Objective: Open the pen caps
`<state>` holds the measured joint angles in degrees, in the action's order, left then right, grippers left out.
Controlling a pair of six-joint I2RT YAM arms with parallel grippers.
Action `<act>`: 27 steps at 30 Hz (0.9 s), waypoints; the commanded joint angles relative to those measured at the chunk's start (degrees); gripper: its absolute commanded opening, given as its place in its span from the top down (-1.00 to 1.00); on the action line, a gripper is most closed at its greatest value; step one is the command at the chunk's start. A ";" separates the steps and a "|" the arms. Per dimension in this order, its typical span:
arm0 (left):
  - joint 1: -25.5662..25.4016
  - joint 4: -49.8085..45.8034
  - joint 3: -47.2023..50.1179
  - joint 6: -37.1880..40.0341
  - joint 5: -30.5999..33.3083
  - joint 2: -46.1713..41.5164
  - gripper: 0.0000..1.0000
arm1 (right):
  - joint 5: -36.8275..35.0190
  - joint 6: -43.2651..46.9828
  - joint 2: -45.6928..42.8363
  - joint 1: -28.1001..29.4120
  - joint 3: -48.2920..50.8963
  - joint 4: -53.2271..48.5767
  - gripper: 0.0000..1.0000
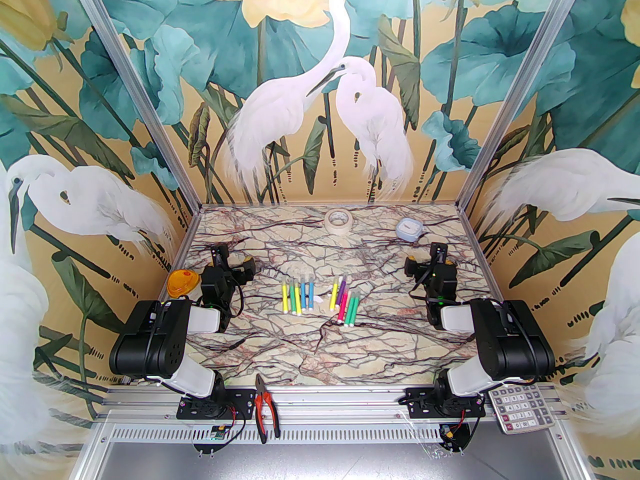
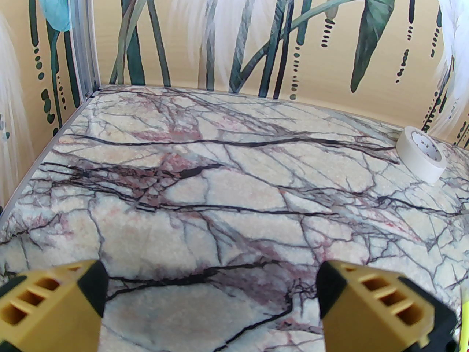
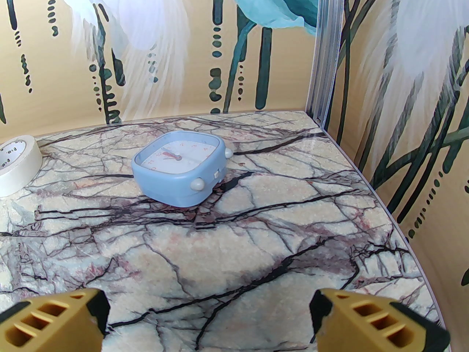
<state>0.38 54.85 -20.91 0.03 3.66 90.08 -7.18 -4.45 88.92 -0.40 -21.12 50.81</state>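
Now, left gripper [image 1: 246, 267] and right gripper [image 1: 412, 267] both gape empty; markers [image 1: 298, 299] lie between them, pen caps [image 1: 303, 280] pointing away, left arm slightly nearer

Pen caps [image 1: 311, 278] are too small to resolve.

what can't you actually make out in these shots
Top view: the pen caps are too small to tell seated from loose.
Top view: the orange object is partly hidden behind the left arm.
Right wrist view: the tape roll is cut by the left edge.
Left wrist view: a yellow-green sliver is cut by the right edge.
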 commanded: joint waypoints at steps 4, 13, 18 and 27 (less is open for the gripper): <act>0.32 -0.78 -0.89 -0.03 -1.27 -0.79 -0.99 | 1.00 -0.12 -0.26 -0.23 -0.93 0.08 -0.98; -0.15 -2.93 -0.84 0.26 -0.23 -3.68 -0.99 | -2.87 -1.28 -5.28 -0.03 -4.05 -9.77 -0.98; -1.91 -21.09 -5.17 -1.43 2.58 -13.24 -0.99 | -5.23 -6.93 -10.34 0.42 -13.12 -33.93 -0.98; -6.48 -38.64 -9.26 -3.90 3.25 -23.81 -0.99 | -13.63 -11.28 -15.97 12.27 -22.05 -60.86 -0.99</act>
<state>-5.23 27.57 -27.51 -2.57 5.87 67.99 -17.74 -12.43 74.85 9.34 -40.12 4.25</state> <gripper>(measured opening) 0.995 0.992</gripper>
